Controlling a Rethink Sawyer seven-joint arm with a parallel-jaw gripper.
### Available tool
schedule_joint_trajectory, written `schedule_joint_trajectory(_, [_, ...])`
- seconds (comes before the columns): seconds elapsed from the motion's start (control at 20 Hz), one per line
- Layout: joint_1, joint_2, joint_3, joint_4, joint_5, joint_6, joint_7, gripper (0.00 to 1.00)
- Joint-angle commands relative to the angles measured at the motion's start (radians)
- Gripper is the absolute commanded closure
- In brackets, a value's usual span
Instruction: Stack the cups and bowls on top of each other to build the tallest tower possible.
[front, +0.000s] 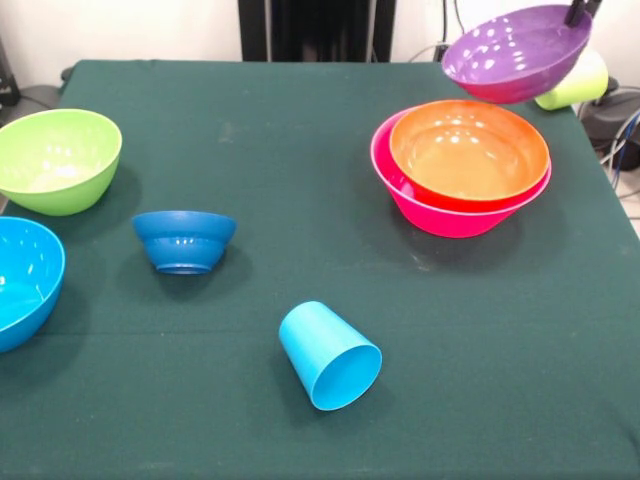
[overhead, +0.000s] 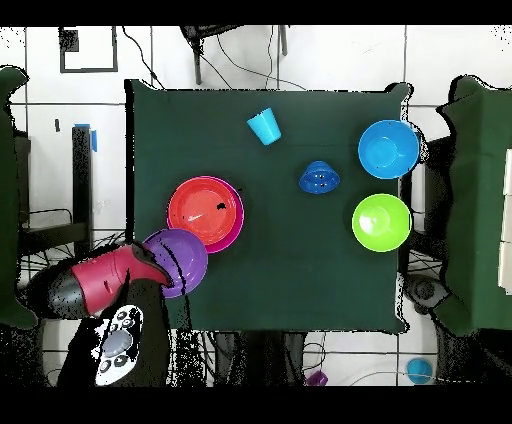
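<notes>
My gripper (front: 580, 12) is shut on the rim of the purple bowl (front: 515, 50) and holds it tilted in the air near the table's far right corner. In the overhead view the gripper (overhead: 150, 266) and purple bowl (overhead: 180, 262) are just beside the tower. The tower is the orange bowl (front: 468, 150) nested in the pink bowl (front: 440, 215). The yellow-green cup (front: 582, 85) lies behind the purple bowl. The sky blue cup (front: 330, 355) lies on its side near the front.
A lime green bowl (front: 55, 160) and a sky blue bowl (front: 25, 280) stand at the left edge. A small dark blue bowl (front: 185, 240) stands near them. The red arm (overhead: 100, 280) reaches in over the table corner.
</notes>
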Motion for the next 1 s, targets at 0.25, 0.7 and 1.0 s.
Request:
schedule_joint_trajectory(0.25, [-0.072,0.029,0.036,-0.025,-0.030,-0.051,0.049,1.00])
schedule_joint_trajectory(0.7, [-0.099,0.084,0.038,-0.056,-0.061,-0.099,0.031,1.00])
schedule_joint_trajectory(1.0, [-0.106,0.112,0.045,-0.095,-0.057,-0.089,0.023,1.00])
